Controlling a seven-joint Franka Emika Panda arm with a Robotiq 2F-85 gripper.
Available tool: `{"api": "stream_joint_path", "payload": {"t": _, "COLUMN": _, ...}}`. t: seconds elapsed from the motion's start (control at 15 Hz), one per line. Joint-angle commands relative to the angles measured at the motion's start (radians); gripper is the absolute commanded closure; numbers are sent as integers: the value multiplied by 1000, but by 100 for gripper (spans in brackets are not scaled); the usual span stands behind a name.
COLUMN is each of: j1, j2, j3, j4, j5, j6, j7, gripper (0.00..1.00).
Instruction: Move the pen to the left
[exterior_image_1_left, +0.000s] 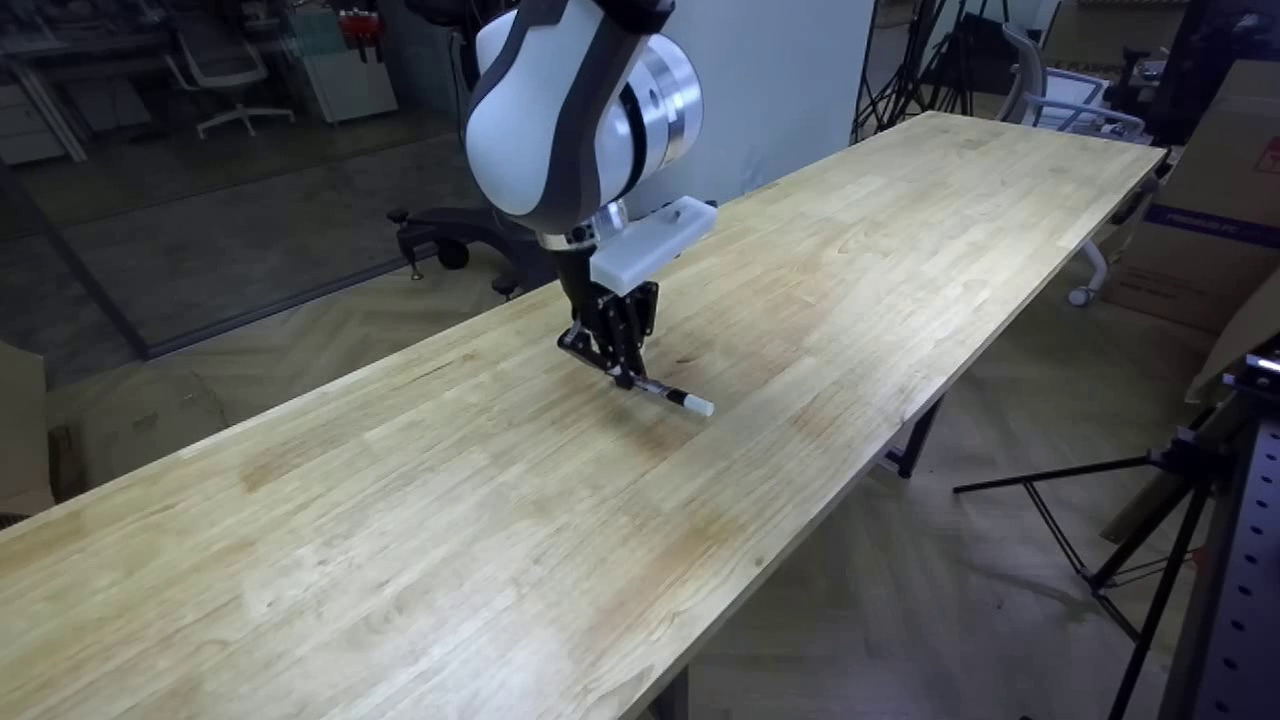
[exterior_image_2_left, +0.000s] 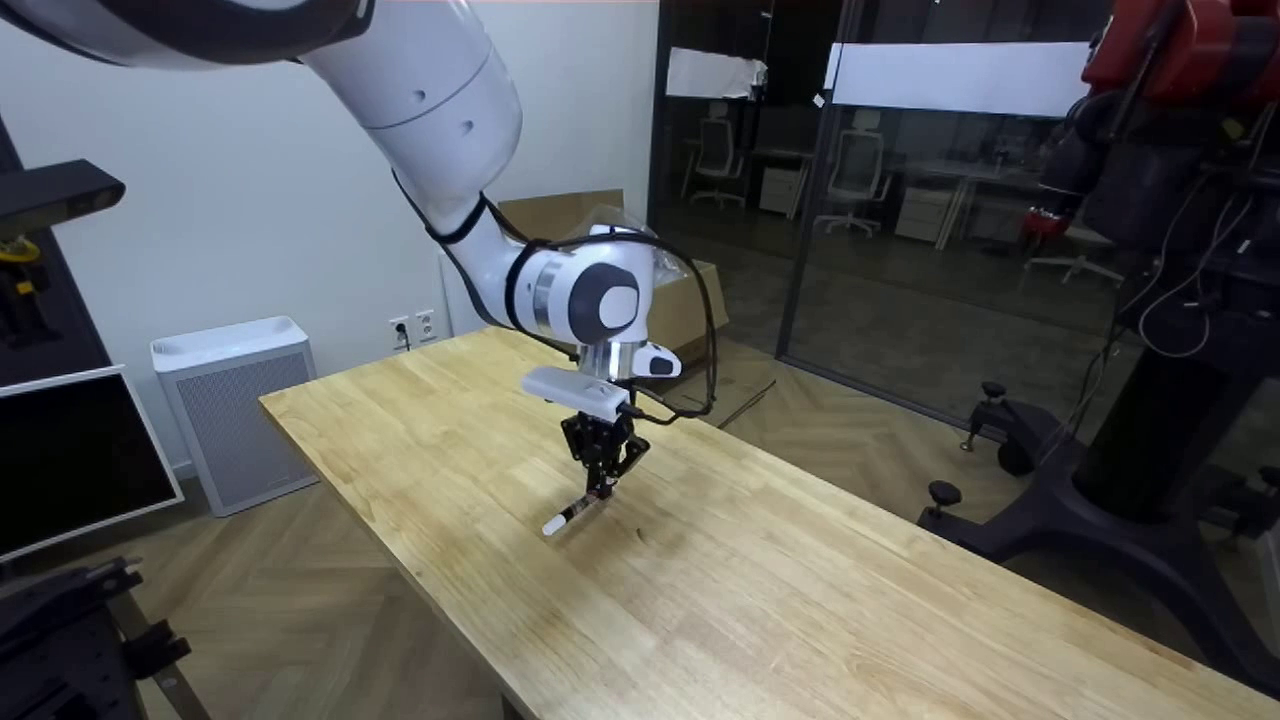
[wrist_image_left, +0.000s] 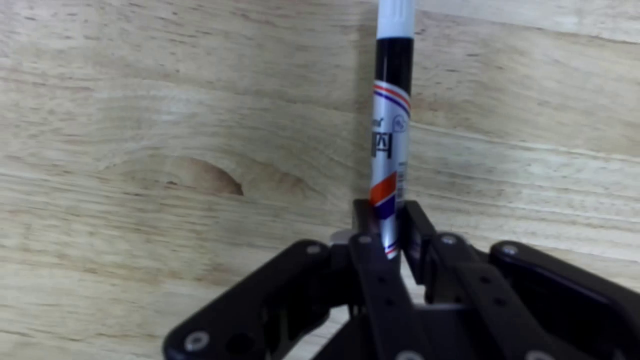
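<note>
- Pen (wrist_image_left: 391, 125): in the grasp of the pincer (wrist_image_left: 388, 220), its rear part between the fingers (wrist_image_left: 420, 225); pale end (wrist_image_left: 396, 19) points outward, ahead of the fingertips.
- Pincer state: drawn narrow, holding the pen, one finger on either side of the barrel.
- Why so (inferred): squeezing across the thin width should give the fingers firm contact; gripping near one end leaves most of the length free, so a drag on the far end might swivel it.
- Table (exterior_image_1_left: 400, 480): below the pincer, pen just over or on it; contact not resolvable. A low carry would suit a short sideways shift and gentle release.
- Arm (exterior_image_2_left: 430, 110): stands above the pincer, which points down, presumably to reach a slim object from overhead.
- Pale housing (exterior_image_1_left: 655, 245): fixed just above the pincer, purpose not shown.
- Black cable (exterior_image_2_left: 711, 340): loops out above the pincer, beside the arm; slack likely left for turning.
- Status (judged): grasp done; release onto the table about to begin. Which way "left" runs from the pincer: cannot tell.
</note>
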Motion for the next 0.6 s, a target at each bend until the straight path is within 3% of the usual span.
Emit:
{"api": "stream_joint_path", "payload": {"t": 0.0, "j1": -4, "j2": -52, "j3": -6, "j4": -39, "j5": 5, "j6": -24, "j7": 63, "gripper": 57}}
{"api": "stream_joint_path", "payload": {"t": 0.07, "j1": -7, "j2": -56, "j3": -7, "j4": -42, "j5": 6, "j6": -24, "j7": 68, "gripper": 56}}
{"api": "stream_joint_path", "payload": {"t": 0.53, "j1": -40, "j2": -59, "j3": -6, "j4": -22, "j5": 19, "j6": -41, "j7": 71, "gripper": 10}}
